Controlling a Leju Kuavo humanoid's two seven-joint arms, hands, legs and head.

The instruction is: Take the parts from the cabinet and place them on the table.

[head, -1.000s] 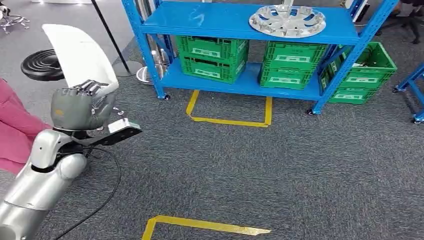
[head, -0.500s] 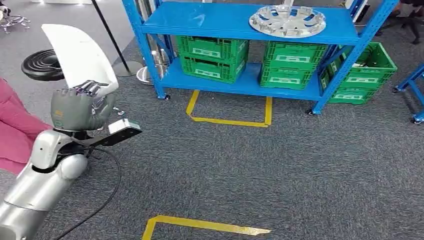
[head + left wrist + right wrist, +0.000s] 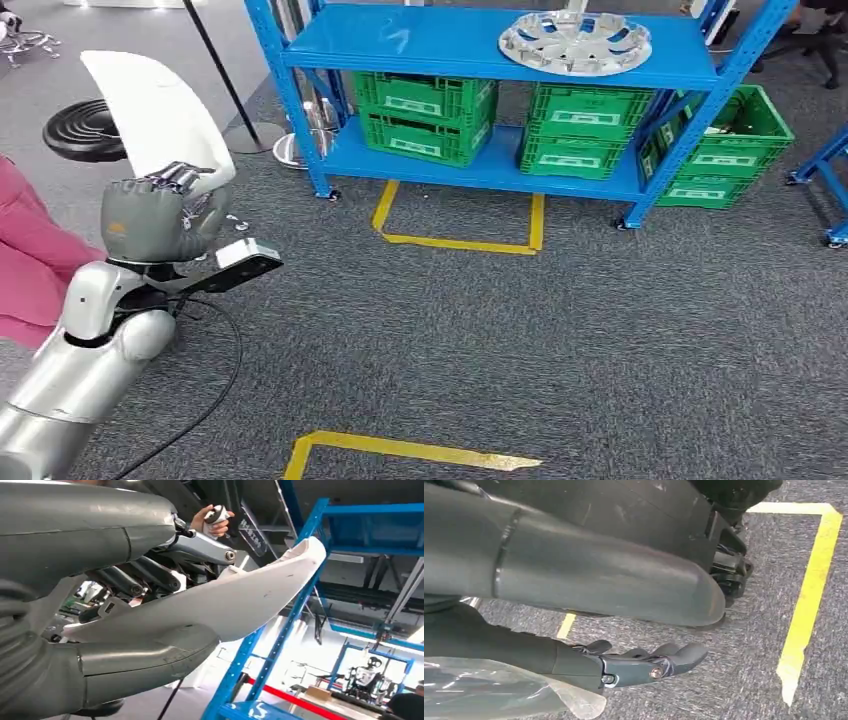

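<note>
Left hand [image 3: 150,218]: closed around a curved white part [image 3: 155,110], which is held raised.
Right hand [image 3: 644,665]: nothing is held; fingers are extended, apart, above carpet [image 3: 749,645].

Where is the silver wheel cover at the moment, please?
In the head view, the silver wheel cover lies on the blue rack's top shelf, toward its right end, above the green crates.
</note>
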